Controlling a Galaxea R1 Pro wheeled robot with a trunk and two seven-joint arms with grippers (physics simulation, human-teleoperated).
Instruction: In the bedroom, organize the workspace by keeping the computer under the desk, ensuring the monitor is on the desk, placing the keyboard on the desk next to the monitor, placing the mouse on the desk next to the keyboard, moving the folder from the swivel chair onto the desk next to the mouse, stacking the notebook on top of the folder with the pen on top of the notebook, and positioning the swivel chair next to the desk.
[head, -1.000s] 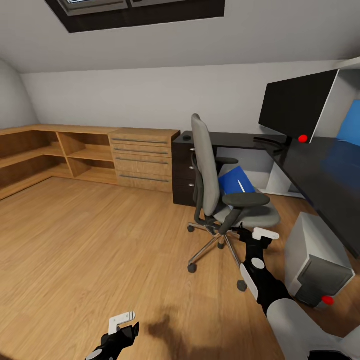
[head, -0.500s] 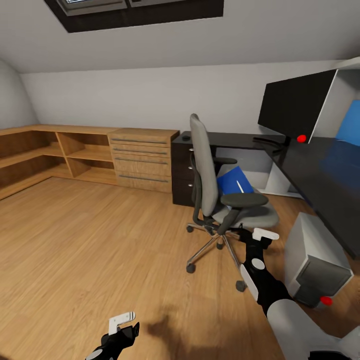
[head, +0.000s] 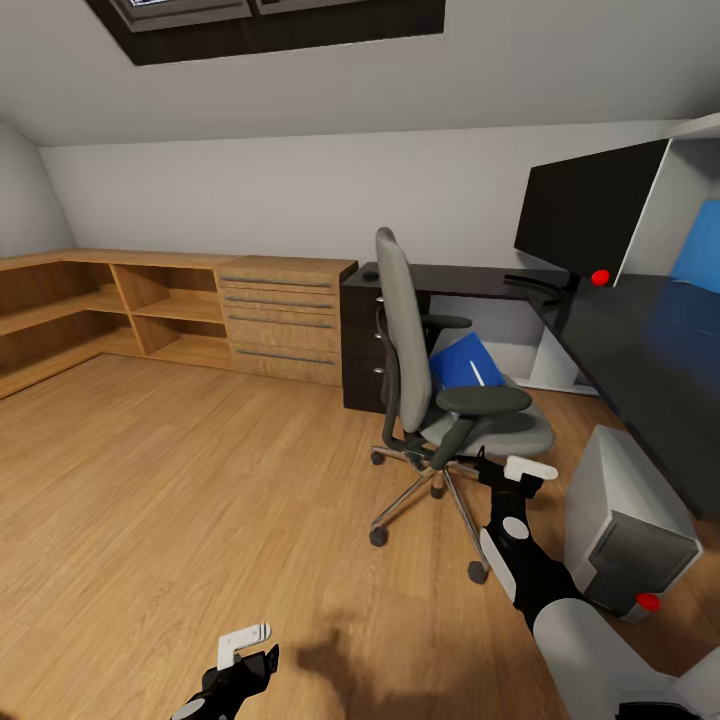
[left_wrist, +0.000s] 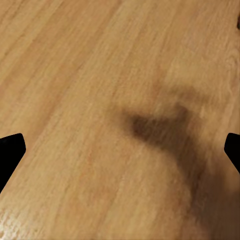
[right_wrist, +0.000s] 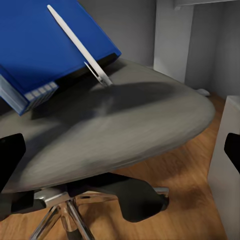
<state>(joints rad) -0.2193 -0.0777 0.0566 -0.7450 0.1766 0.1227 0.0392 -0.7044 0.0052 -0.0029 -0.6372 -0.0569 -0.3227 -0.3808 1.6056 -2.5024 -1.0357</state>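
The wooden floor takes up the lower half of the head view, with a light wooden shelf-and-drawer unit along the far wall at 10 o'clock. The glossy black tabletop runs from the far wall down the side at 3 o'clock, its drawer block standing just beside the wooden unit. The monitor stands upright on the tabletop at 2 o'clock, a small red light at its lower corner. Below the tabletop edge at 4 o'clock a grey computer tower sits on the floor.

The swivel chair stands near the middle of the view, near the tabletop but apart from it, backrest toward 9 o'clock. On its seat the blue folder leans tilted, lower edge on the cushion. In the right wrist view the folder carries a thin pale pen lying slantwise across it, the tip reaching down to the seat.

The right hand hangs just in front of the seat's edge at 5 o'clock, its fingers spread wide and empty. The left hand hovers low over bare floor at 7 o'clock, also spread wide, gripping nothing.
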